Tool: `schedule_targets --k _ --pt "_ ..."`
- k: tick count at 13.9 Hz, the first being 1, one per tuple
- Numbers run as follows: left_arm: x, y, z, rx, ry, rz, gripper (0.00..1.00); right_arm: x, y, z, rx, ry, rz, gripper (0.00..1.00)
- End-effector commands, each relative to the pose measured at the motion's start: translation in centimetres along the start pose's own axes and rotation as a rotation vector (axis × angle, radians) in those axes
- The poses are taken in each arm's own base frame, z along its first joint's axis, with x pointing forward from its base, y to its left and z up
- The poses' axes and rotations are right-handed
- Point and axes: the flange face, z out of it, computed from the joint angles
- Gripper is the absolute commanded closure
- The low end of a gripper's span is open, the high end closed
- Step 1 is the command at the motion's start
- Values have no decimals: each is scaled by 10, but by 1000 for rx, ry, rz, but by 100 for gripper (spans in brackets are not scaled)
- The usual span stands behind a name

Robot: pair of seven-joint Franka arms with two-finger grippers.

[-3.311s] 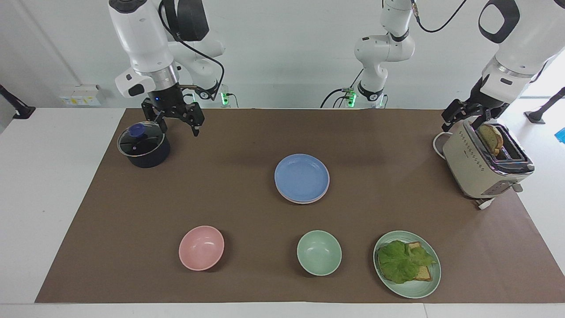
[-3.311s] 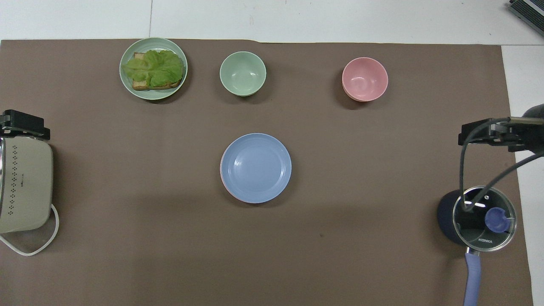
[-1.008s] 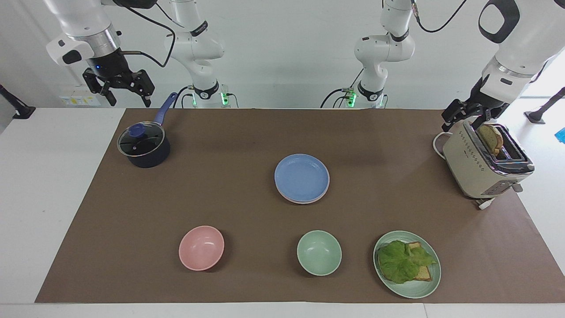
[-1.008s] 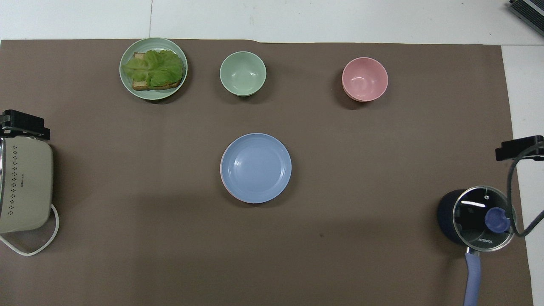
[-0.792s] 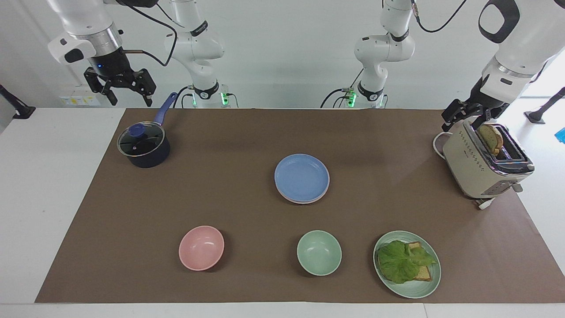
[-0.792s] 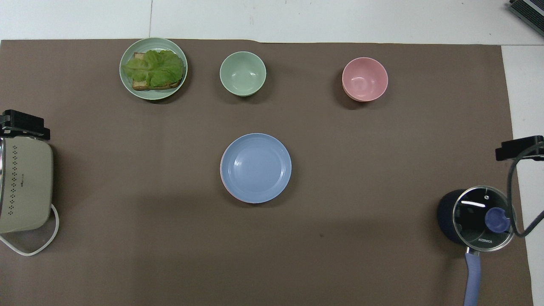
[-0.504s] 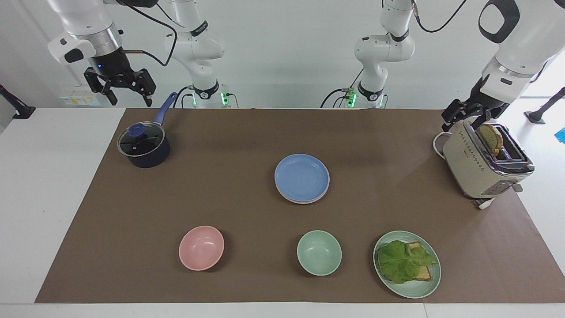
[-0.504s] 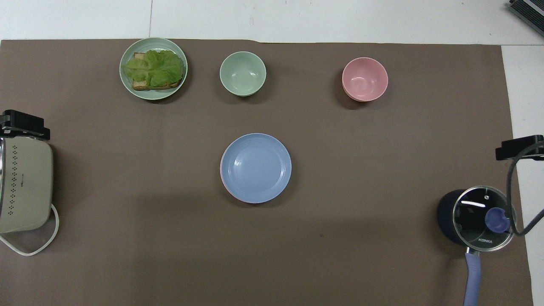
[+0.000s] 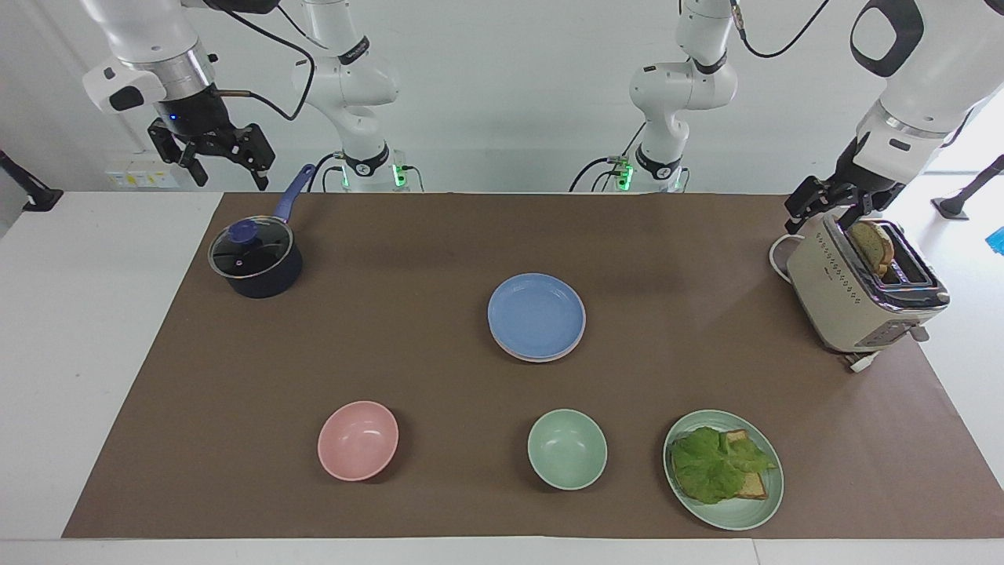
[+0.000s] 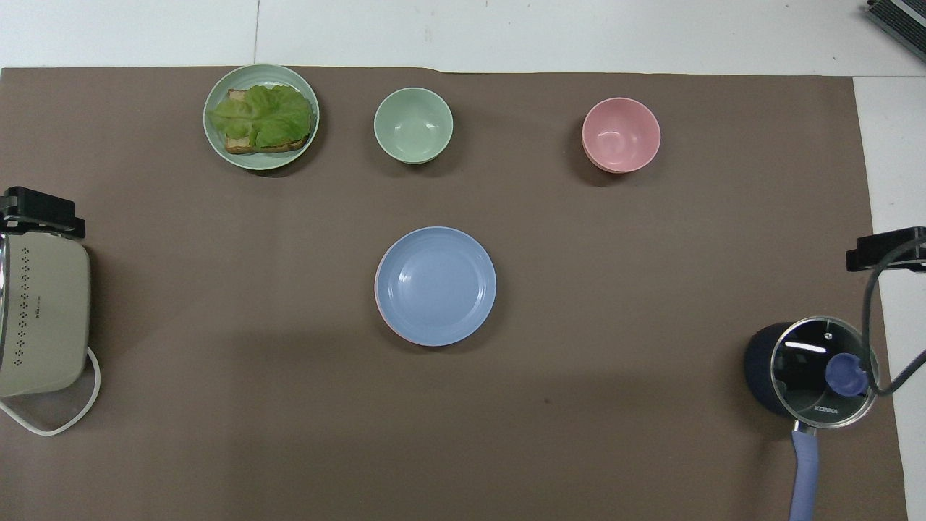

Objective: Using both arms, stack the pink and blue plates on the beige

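A blue plate [image 9: 536, 315] [image 10: 435, 285] lies on top of a stack in the middle of the brown mat. A thin rim of the pink plate [image 9: 549, 359] [image 10: 376, 293] shows under it. The beige plate is hidden. My right gripper [image 9: 226, 174] [image 10: 886, 258] hangs open and empty, high over the mat's edge at the right arm's end, close to the pot. My left gripper [image 9: 823, 210] [image 10: 40, 213] hovers open over the toaster's end with nothing in it. Both grippers are well away from the stack.
A lidded dark pot [image 9: 255, 259] with a blue handle stands at the right arm's end, a beige toaster [image 9: 855, 294] holding bread at the left arm's end. Farther from the robots stand a pink bowl [image 9: 358, 439], a green bowl [image 9: 566, 449] and a green plate [image 9: 765, 510] of lettuce and bread.
Since the earliest frames my right gripper has risen from over the pot and moved out toward the table's end. Over the last second nothing has visibly moved.
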Motion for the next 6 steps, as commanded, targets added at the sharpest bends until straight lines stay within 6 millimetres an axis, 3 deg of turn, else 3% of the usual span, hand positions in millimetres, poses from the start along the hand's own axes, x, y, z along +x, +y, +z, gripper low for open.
schedule_targets --k 1,6 --pt "-3 -1 -2 16 -10 4 0 -6 1 0 -8 -8 -20 0" --pt "-3 -1 -2 16 -8 4 0 -7 0 2 -8 -14 -32 0"
